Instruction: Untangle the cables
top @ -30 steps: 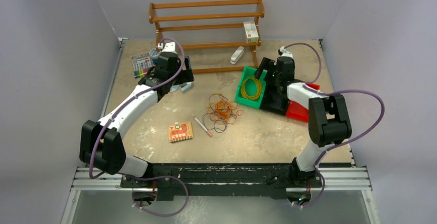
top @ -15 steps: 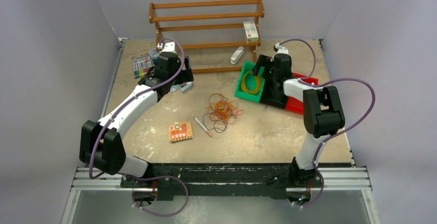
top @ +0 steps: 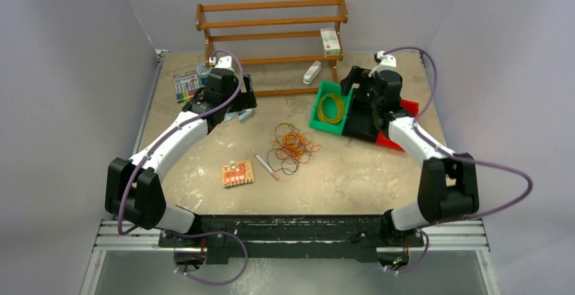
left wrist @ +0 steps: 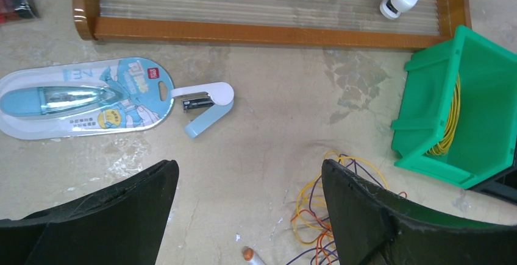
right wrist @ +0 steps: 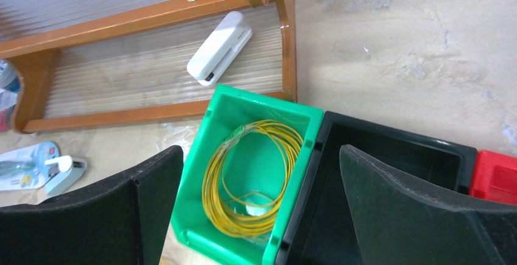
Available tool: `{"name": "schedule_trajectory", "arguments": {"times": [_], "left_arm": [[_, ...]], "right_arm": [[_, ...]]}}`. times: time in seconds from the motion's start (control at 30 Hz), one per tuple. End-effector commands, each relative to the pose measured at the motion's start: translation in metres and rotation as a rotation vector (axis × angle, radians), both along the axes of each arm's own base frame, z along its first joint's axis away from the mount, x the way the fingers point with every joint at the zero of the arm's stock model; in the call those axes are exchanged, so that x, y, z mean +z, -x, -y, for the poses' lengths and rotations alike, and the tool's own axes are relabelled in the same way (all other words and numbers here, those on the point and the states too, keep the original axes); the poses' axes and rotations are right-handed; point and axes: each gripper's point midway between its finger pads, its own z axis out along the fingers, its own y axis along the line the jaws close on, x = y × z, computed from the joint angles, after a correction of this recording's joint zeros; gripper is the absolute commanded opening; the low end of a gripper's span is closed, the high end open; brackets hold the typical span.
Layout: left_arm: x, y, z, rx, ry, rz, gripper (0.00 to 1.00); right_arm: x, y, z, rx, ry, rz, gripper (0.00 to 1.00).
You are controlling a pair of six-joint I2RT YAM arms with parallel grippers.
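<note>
The cables [top: 293, 147] are a loose tangle of thin yellow, orange-red and dark blue loops in the middle of the table. Part of the tangle shows in the left wrist view [left wrist: 332, 216], at the lower right behind one finger. A separate coil of yellow cable [top: 331, 108] lies inside a green bin [right wrist: 201, 155], seen clearly in the right wrist view [right wrist: 253, 173]. My left gripper [top: 239, 105] is open and empty [left wrist: 249, 173], up and left of the tangle. My right gripper [top: 357, 83] is open and empty [right wrist: 262, 155], hovering over the green and black bins.
A wooden rack [top: 271, 20] stands at the back with a white stapler [top: 311, 72] and a small box [top: 329, 41]. A black bin [top: 363, 122] and a red bin [top: 393, 142] adjoin the green one. A pen [top: 266, 165], an orange card [top: 237, 173], a blue stapler [left wrist: 204, 103] and a blister pack [left wrist: 79, 97] lie around.
The right arm's elbow has swung out to the right and down, and its gripper has shifted slightly right and back over the bins. The left arm and the tangle have not moved.
</note>
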Motion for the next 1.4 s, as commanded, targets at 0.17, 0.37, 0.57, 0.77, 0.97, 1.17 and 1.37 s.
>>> {"name": "schedule_trajectory", "arguments": {"times": [0.17,0.37,0.57,0.77,0.97,1.17,1.37], "left_arm": [[0.007,-0.008,0.026,-0.06,0.089,0.018,0.84],[-0.008,-0.003,0.043,-0.086,0.099,-0.014,0.8],[-0.03,0.019,0.059,-0.133,0.092,-0.063,0.76],[-0.065,0.058,0.062,-0.146,0.085,-0.137,0.64],[-0.089,0.079,0.06,-0.172,0.114,-0.174,0.55],[-0.1,0.083,0.071,-0.252,0.118,-0.185,0.5],[-0.115,0.087,0.08,-0.296,0.108,-0.218,0.45]], "right_arm": [[0.02,0.057,-0.018,0.129,-0.063,-0.006,0.96],[0.014,0.083,-0.052,0.246,-0.142,-0.065,0.93],[-0.001,0.103,-0.088,0.363,-0.149,-0.128,0.88],[-0.009,0.111,-0.101,0.407,-0.154,-0.155,0.84],[-0.012,0.109,-0.108,0.401,-0.162,-0.157,0.82],[-0.013,0.108,-0.114,0.405,-0.167,-0.165,0.82],[-0.016,0.104,-0.117,0.417,-0.148,-0.179,0.81]]}}
